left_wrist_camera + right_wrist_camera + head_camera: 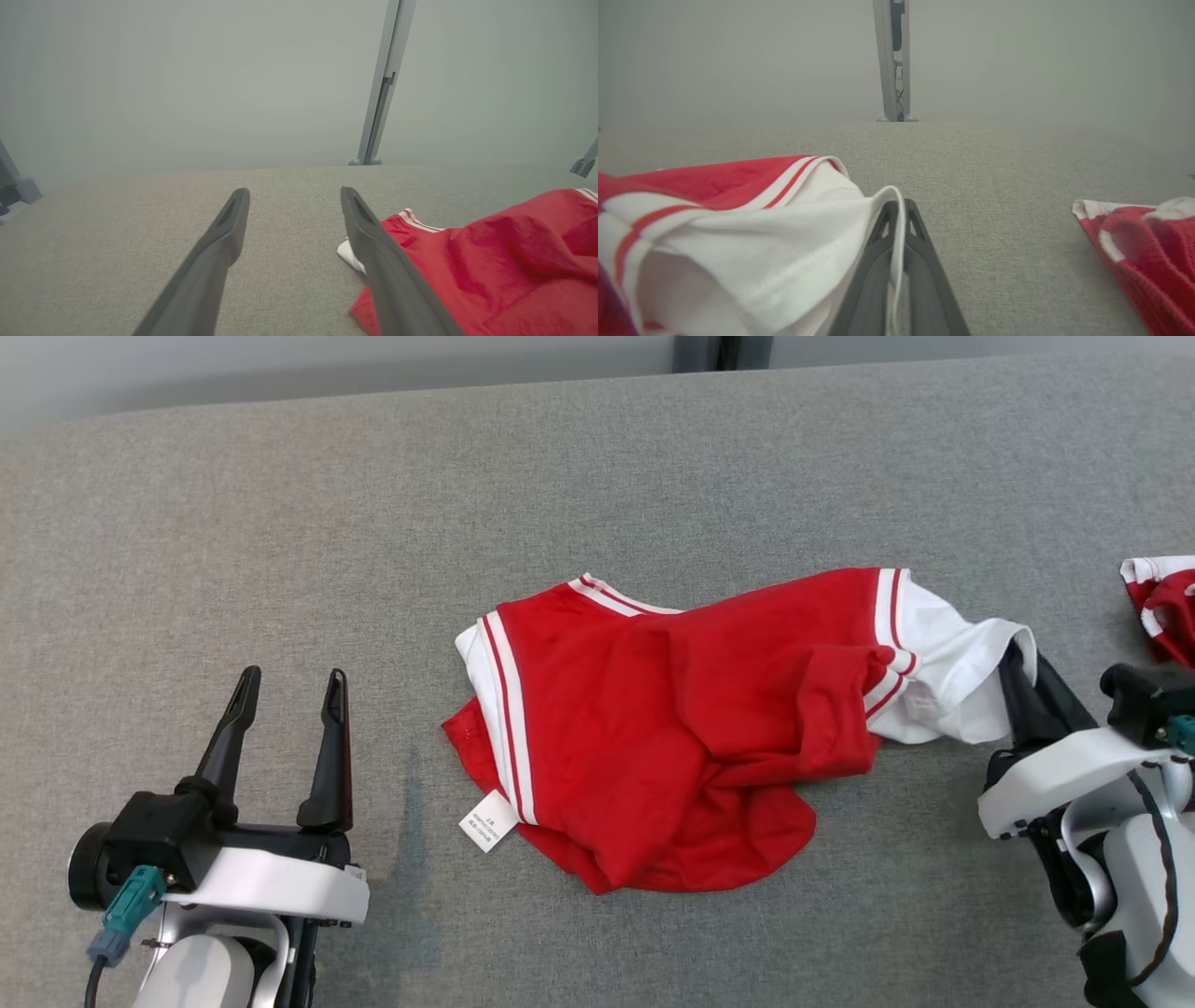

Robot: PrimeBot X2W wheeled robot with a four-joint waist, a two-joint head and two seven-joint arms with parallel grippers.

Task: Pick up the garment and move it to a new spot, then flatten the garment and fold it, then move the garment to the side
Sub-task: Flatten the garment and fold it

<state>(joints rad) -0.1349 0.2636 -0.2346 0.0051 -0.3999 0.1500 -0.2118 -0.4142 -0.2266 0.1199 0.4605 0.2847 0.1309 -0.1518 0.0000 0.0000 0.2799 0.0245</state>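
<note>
A red garment [691, 728] with white sleeves and red-and-white stripes lies crumpled in the middle of the grey surface, a white label at its lower left. My right gripper [1025, 665] is shut on the hem of its white right sleeve [784, 261], the thin cloth edge pinched between the two fingers [920, 261]. My left gripper [289, 686] stands open at the lower left, well apart from the garment, with nothing between its fingers [219, 247]. In the left wrist view the garment [504, 266] shows to the right of the fingers.
A second red-and-white piece of cloth [1162, 607] lies at the right edge, beyond my right gripper, also seen as cloth [1148, 247] in the right wrist view. A grey post [893, 60] stands past the far edge of the grey padded surface [280, 523].
</note>
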